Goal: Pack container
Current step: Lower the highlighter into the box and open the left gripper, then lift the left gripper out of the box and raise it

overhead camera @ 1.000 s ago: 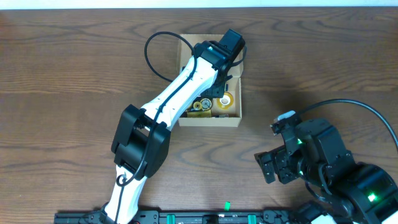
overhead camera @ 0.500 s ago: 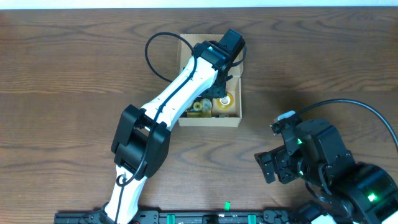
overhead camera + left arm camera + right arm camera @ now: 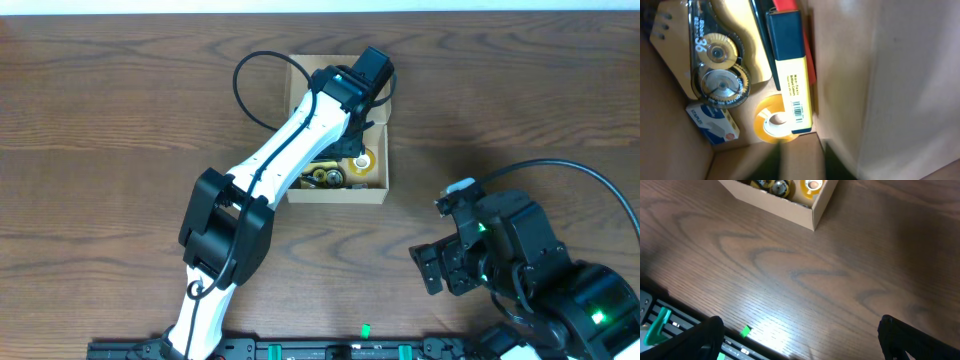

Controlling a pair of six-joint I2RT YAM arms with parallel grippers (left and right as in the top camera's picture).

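The container (image 3: 336, 195) is a tan cardboard box at the table's middle back. It also shows in the right wrist view (image 3: 812, 210). Inside lie a yellow tape roll (image 3: 771, 121), a clear tape dispenser (image 3: 715, 65), a yellow and dark blue glue stick (image 3: 792, 70) and a small blue packet (image 3: 712, 121). My left gripper (image 3: 802, 160) reaches down into the box near its right wall. Its blurred fingers are nearly shut with nothing between them. My right gripper (image 3: 800, 340) is open and empty over the bare table at the front right.
A black rail with green clips (image 3: 660, 325) runs along the table's front edge. My left arm (image 3: 290, 150) crosses over the box from the front left. Wood table (image 3: 500, 100) surrounds the box.
In the overhead view the tape dispenser inside the box shows slightly lower than before. Both arms stay nearly still.
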